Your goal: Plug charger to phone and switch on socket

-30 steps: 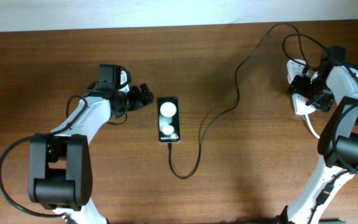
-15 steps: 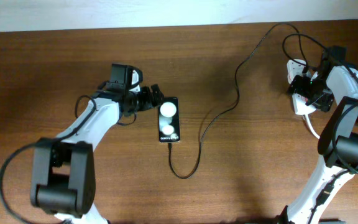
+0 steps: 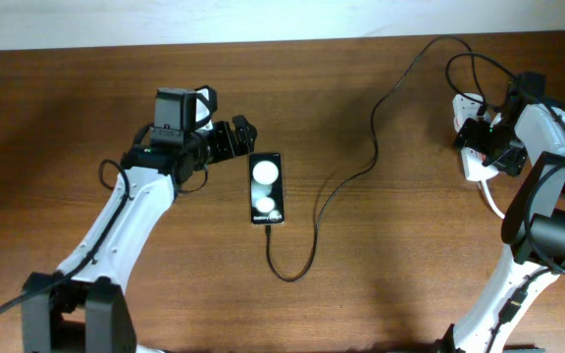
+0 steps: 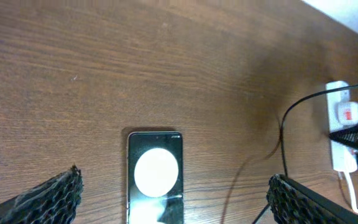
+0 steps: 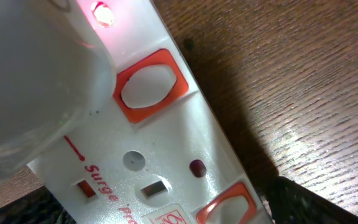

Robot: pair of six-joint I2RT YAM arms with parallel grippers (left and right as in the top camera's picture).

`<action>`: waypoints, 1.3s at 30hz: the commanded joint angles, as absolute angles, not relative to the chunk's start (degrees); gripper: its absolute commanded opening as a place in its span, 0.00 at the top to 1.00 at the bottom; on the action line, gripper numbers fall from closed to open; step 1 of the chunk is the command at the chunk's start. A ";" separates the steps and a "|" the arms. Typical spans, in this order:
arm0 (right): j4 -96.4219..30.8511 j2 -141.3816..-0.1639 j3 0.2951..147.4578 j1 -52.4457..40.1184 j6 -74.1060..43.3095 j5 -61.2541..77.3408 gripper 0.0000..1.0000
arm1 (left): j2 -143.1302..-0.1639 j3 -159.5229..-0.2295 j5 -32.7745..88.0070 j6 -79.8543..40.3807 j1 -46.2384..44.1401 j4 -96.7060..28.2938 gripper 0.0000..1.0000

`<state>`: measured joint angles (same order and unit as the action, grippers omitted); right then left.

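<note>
The left tool (image 3: 240, 135), fingers wide apart, was held well above the bench, up and to the left of the one phone (image 3: 267, 187) with open bench (image 3: 86, 88) around it. The right tool (image 3: 479, 142), likewise spread and clamped on nothing, was poised close over the one socket (image 3: 472, 169) near the bench's right edge. The single charger (image 3: 314, 211) was run to the phone's end farthest from the left tool, its seating there not discernible; the socket was mostly hidden under the right tool from overhead and cut off in the right wrist view, where one red lamp (image 5: 102, 12) was seen lit.

bare table (image 3: 67, 118) left of phone (image 3: 267, 187); charger (image 3: 317, 206) loops along its right side and near end.
</note>
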<state>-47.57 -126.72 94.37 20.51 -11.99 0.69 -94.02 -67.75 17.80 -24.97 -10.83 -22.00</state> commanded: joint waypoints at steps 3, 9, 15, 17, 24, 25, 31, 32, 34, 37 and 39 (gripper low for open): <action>-47.31 -128.75 93.21 18.85 -12.25 3.66 0.01 | -91.72 -68.73 18.22 -24.84 -10.87 -21.93 0.01; -47.31 -128.75 93.21 18.85 -12.27 3.66 0.01 | -90.91 -68.73 18.22 -24.82 -10.87 -21.93 0.01; -47.31 -128.75 93.21 18.85 -12.25 3.66 0.01 | -88.51 -68.73 13.72 -24.82 -10.72 -21.93 0.01; -47.31 -128.75 93.21 18.85 -12.27 3.66 0.01 | -87.26 -68.73 13.72 -24.80 -10.72 -21.98 0.01; -47.31 -128.75 93.21 18.85 -12.25 3.66 0.01 | -86.32 -65.30 6.31 -20.23 -10.72 -27.24 0.01; -47.31 -128.75 93.21 18.85 -12.27 3.66 0.01 | -86.32 -64.36 6.33 -19.62 -10.72 -27.16 0.01; -47.31 -128.75 93.21 18.85 -12.27 3.66 0.01 | -85.95 -52.80 6.13 -19.64 -10.72 -18.37 0.01; -47.31 -128.75 93.21 18.85 -12.27 3.64 0.01 | -85.67 -50.85 6.15 -19.64 -10.72 -18.00 0.01; -47.31 -128.75 93.21 18.85 -12.27 3.66 0.01 | -84.88 -47.88 6.13 -19.64 -10.72 -18.00 0.01; -47.31 -128.73 93.21 18.85 -12.25 3.66 0.01 | -83.50 -43.42 6.13 -19.64 -10.72 -18.00 0.01; -47.31 -128.75 93.21 18.85 -12.27 3.66 0.01 | -82.67 -40.49 6.00 -19.64 -10.72 -18.09 0.01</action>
